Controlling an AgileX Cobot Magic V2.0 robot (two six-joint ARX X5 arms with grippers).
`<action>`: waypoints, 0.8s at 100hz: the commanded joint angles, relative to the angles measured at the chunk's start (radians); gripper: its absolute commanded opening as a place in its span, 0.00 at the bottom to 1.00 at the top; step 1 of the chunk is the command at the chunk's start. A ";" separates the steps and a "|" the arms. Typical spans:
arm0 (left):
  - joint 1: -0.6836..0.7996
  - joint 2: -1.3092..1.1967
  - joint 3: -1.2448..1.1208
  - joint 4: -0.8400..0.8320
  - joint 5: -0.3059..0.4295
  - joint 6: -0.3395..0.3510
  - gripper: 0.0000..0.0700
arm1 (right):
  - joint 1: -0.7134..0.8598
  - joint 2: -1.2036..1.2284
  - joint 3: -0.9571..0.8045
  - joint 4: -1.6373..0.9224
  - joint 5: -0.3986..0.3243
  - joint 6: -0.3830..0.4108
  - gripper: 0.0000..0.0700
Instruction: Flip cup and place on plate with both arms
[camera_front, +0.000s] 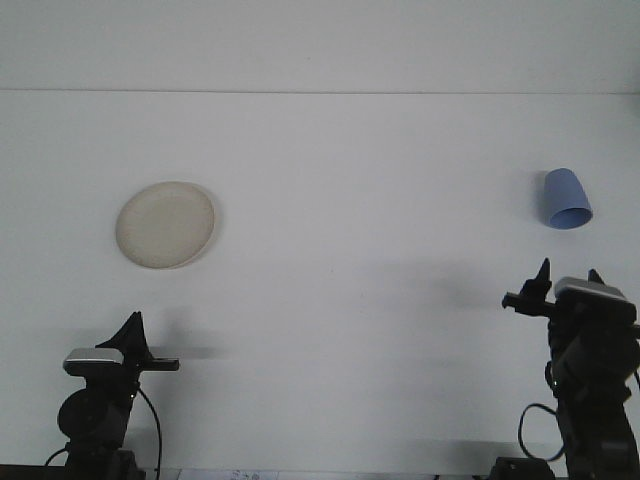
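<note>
While no writing shows, right gripper (568, 277) spread — empty, cup (567, 200) on its side, plate (165, 224) apart.

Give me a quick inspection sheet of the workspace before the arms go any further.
Surface: white table, bare apart from the job's things.
Cup: blue cup far right, lying on its side, mouth toward the near edge.
Plate: cream plate left of centre, flat, nothing on it.
Clutter: nothing seen.
Left gripper: left gripper low at the near edge, holding nothing.
Right gripper: right gripper raised below the cup, fingers apart, not touching it.
Cables: black cable by the left arm base; black loop by the right arm.
Surroundings: plain white wall behind.
</note>
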 joint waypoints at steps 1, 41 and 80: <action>0.000 -0.002 -0.019 0.011 -0.003 0.005 0.02 | -0.025 0.109 0.044 0.010 0.014 -0.063 0.65; 0.000 -0.001 -0.019 0.010 -0.003 0.005 0.02 | -0.361 0.621 0.112 0.196 -0.182 -0.084 0.66; 0.000 -0.001 -0.019 0.010 -0.003 0.005 0.02 | -0.512 0.961 0.119 0.655 -0.475 -0.138 0.66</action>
